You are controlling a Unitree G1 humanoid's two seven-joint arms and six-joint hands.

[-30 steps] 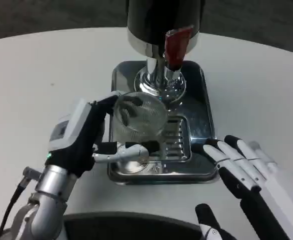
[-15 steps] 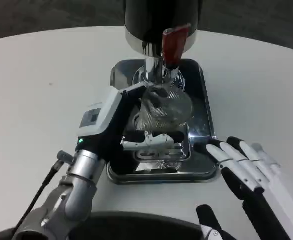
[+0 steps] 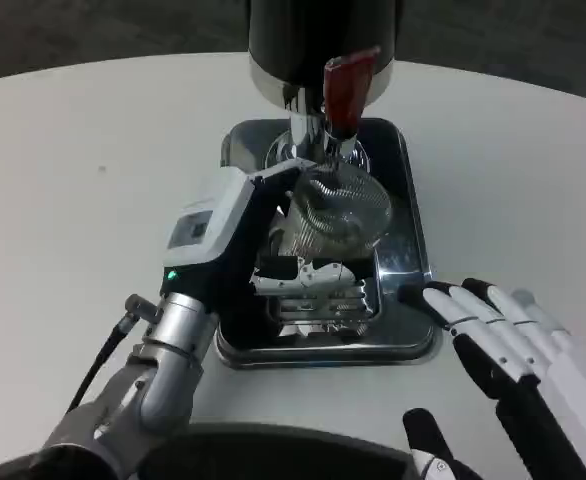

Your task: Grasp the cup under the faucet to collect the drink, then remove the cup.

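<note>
On the white surface (image 3: 83, 150) stands a silver drip tray (image 3: 418, 250) with a slotted grate, and over it rises a black and chrome dispenser (image 3: 318, 35) with a red tap lever (image 3: 345, 85). Under the faucet (image 3: 335, 148), the clear ribbed cup (image 3: 341, 205) sits tilted above the tray, held by the left hand (image 3: 235, 235), whose fingers (image 3: 308, 272) are clamped around the cup's side. Near the tray's right front corner, the right hand (image 3: 508, 345) rests with its fingers stretched out and slightly apart, holding nothing.
</note>
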